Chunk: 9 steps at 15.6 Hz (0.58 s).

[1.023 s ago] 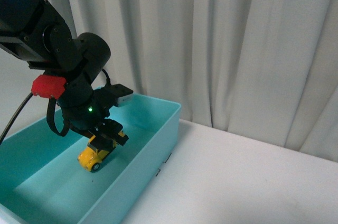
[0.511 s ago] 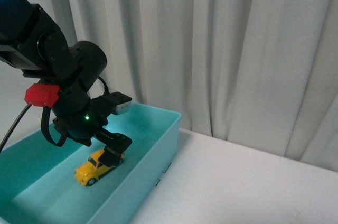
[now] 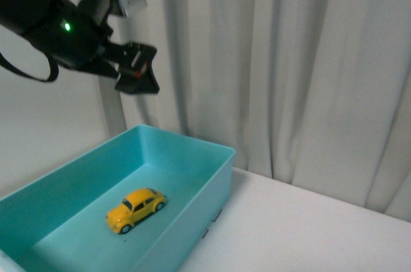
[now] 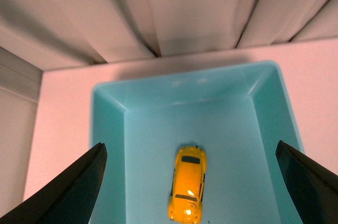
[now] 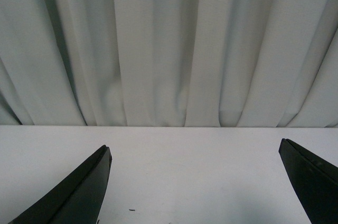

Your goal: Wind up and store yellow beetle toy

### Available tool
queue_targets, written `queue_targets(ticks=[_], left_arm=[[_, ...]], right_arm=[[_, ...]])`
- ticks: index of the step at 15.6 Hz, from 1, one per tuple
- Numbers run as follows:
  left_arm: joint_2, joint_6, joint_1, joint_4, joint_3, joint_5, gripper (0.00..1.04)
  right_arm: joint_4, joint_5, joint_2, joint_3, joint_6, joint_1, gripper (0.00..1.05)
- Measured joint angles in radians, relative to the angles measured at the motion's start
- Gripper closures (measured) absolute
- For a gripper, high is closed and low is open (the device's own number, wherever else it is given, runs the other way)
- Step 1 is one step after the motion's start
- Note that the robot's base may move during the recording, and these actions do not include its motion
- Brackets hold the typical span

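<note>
The yellow beetle toy [image 3: 135,209] lies on its wheels on the floor of a teal bin [image 3: 192,150], free of any gripper. It also shows in the left wrist view [image 4: 188,190], lengthwise in the bin [image 4: 108,129]. My left gripper [image 3: 136,73] is open and empty, raised high above the bin against the curtain. In the left wrist view its gripper [image 4: 193,182] has its jaws wide apart, far above the toy. My right gripper [image 5: 195,182] is open and empty over bare white table. The right arm is out of the front view.
A white curtain [image 3: 289,60] hangs close behind the table and the bin. The white tabletop [image 3: 308,233] runs to the right of the bin. The bin's near right wall stands at the table's middle.
My left gripper has let go of the yellow beetle toy and risen well above the bin. The toy now rests on the bin floor.
</note>
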Motion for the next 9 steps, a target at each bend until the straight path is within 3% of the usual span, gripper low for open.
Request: queue_targets(ticks=[5, 6, 9], left_arm=[[-0.282, -0.048, 0.056, 0.003, -0.020, 0.069, 0.08], [-0.365, -0.153, 0.058, 0.331, -0.186, 0.111, 0.21], [-0.581, -0.301, -0.007, 0.653, -0.525, 0.073, 0.57]], right_arm=[[0.000, 0.000, 0.000, 0.000, 0.000, 0.000, 0.07], [0.000, 0.001, 0.000, 0.000, 0.000, 0.000, 0.07], [0.000, 0.000, 0.000, 0.000, 0.000, 0.000, 0.07]])
